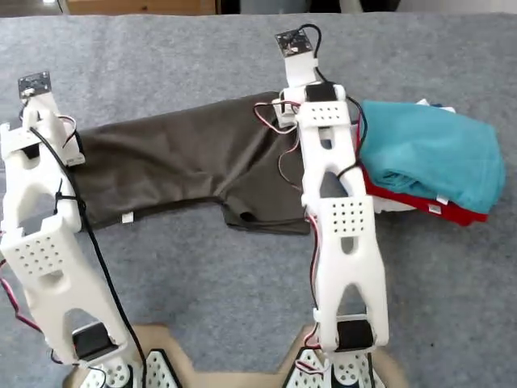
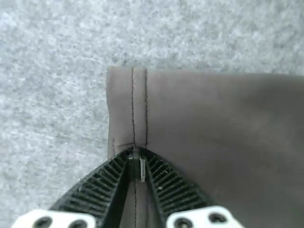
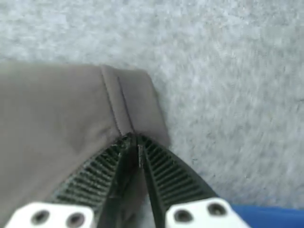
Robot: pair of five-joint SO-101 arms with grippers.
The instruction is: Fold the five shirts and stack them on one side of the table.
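A dark brown shirt [image 1: 178, 166] lies spread across the middle of the grey table [image 1: 242, 291], running from near the left edge to about the centre. The left gripper [image 2: 137, 159] is clenched on the shirt's stitched hem, close to one corner of the cloth, its ribbed black fingers [image 2: 166, 185] pinched together over the double seam. The right gripper [image 3: 135, 142] is likewise clamped on a stitched hem at the other end of the same shirt, beside a corner that lies against the bare felt.

Toward the right edge of the table sits a pile of folded shirts. A teal shirt [image 1: 432, 153] is on top, a red shirt [image 1: 452, 212] under it, and a white one [image 1: 396, 206] peeks out lower down. There may be another layer at the pile's far side, but too little of it shows to tell.
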